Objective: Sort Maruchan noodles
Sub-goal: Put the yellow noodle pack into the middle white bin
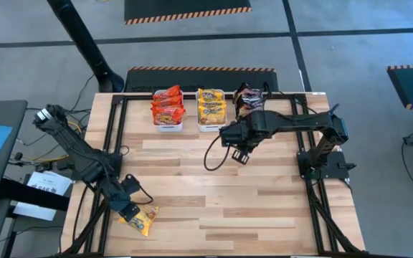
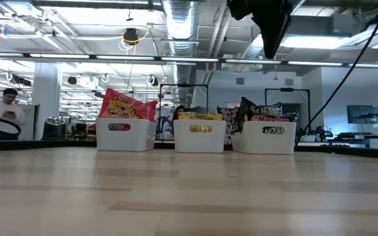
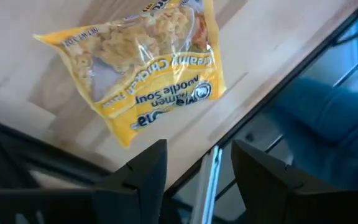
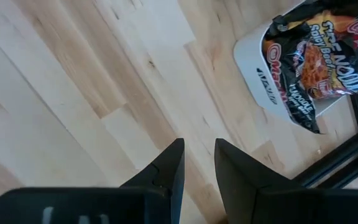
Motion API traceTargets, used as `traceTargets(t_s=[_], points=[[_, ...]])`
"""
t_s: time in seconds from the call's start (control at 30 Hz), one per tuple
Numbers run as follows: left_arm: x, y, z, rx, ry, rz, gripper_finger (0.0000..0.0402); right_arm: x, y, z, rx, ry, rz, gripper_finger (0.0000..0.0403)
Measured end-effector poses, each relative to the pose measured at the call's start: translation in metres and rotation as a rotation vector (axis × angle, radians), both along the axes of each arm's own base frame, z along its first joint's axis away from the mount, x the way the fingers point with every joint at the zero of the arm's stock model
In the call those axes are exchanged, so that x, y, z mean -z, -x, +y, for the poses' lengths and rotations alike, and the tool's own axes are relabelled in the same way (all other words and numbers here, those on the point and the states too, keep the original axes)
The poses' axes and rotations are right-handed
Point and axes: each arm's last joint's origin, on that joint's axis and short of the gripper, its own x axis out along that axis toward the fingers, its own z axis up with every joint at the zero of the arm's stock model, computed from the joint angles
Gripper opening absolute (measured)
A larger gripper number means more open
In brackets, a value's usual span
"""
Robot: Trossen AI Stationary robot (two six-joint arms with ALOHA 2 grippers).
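Left gripper point(image 1: 130, 211) with fingers apart, empty, just beside a yellow noodle packet point(image 1: 143, 218) at the table's point(image 1: 214, 201) near left edge, right gripper point(image 1: 239, 155) slightly parted, empty, above mid-table, other packets sorted in three tubs point(image 1: 168, 123) at the far edge

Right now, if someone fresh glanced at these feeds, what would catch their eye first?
Three white rectangular plastic tubs line the table's far edge, stuffed by colour with red, yellow and dark crinkly ramen packets. One stray yellow crinkly ramen packet lies alone near the front-left corner, just ahead of the open left gripper. The right gripper hangs empty over bare wood near the dark-packet tub.
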Motion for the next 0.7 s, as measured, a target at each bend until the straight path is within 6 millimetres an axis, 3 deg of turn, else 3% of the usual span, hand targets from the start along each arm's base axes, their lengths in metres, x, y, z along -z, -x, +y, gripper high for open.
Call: traceTargets(t_s=[0.37, 0.7], points=[[0.047, 0.012, 0.008, -0.210, -0.084, 0.109, 0.0155, 0.000, 0.000, 0.014, 0.038, -0.002, -0.027, 0.0113], [0.077, 0.011, 0.013, -0.279, -0.022, 0.097, 0.0155, 0.000, 0.000, 0.021, 0.035, -0.004, -0.037, 0.0113]])
